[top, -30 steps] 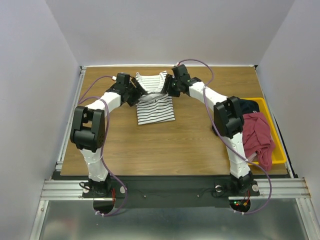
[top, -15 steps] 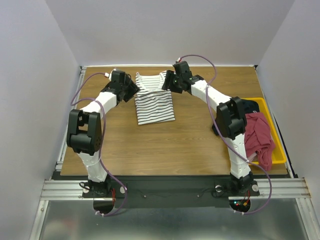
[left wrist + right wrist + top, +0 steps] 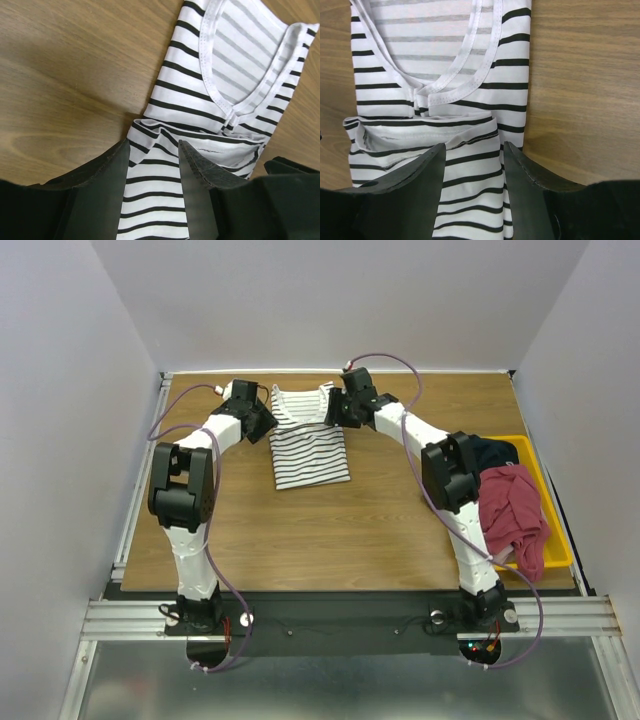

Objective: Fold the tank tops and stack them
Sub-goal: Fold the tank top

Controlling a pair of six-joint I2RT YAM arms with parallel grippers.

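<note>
While both arms stretch toward the far end of the table (image 3: 350, 530), the grippers sit wider apart than a sec ago.

Back then they were only a little closer together over the striped top (image 3: 310, 450). Now the L gripper (image 3: 258, 418) is over its left edge and the R gripper (image 3: 338, 410) is by its right shoulder. Elbows are raised on the near side, w/ forearms angled fwd & inward. Both wrist views show the jaws spread, w/ striped cloth lying under the gap and nothing pinched. The red top (image 3: 515, 515) lies crumpled in a yellow bin (image 3: 540, 455) at the right edge, spilling over its near rim. The striped top lies toward the far side of the table, its lower part folded up over the body. The fold edge is a bit rumpled, and the neckline & straps lie flat beyond it.
</note>
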